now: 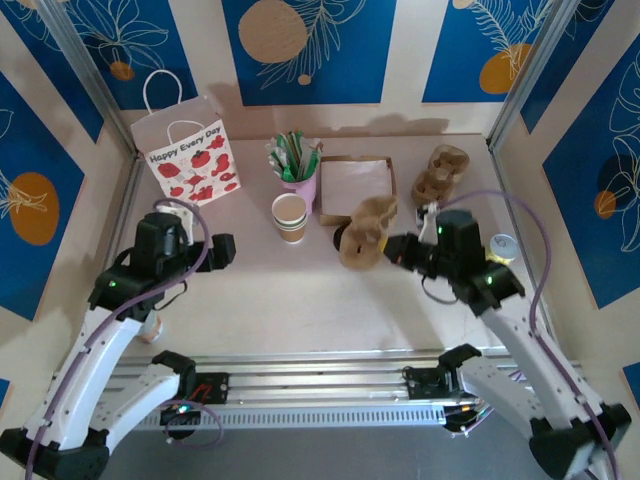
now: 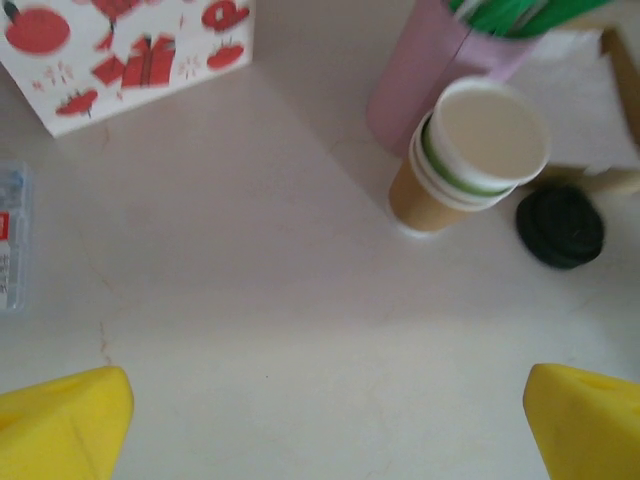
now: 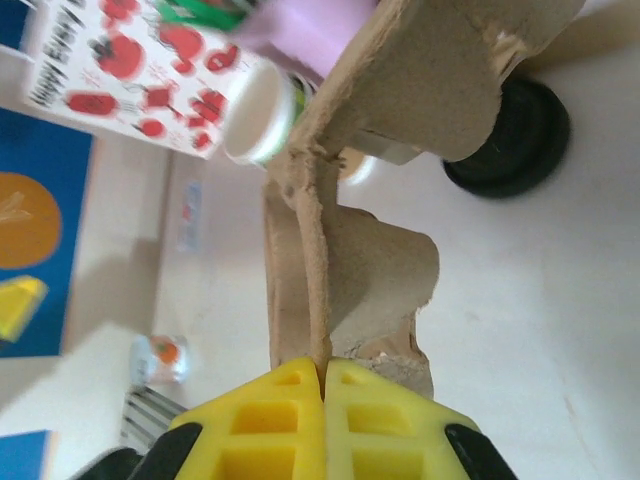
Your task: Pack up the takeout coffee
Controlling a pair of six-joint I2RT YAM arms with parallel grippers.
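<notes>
Tabletop (image 2: 250,300) between left claw (image 2: 325,430) and cup (image 2: 440,190)

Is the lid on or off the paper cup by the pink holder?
Off: the paper cup is open-topped; a black lid lies beside it.

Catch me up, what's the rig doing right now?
The right gripper is shut on the edge of a brown pulp cup carrier, which is held up in the air in front of a loose black lid. Its pockets that show hold nothing. The left gripper is open over bare table, holding nothing, facing the stacked paper cups.
</notes>
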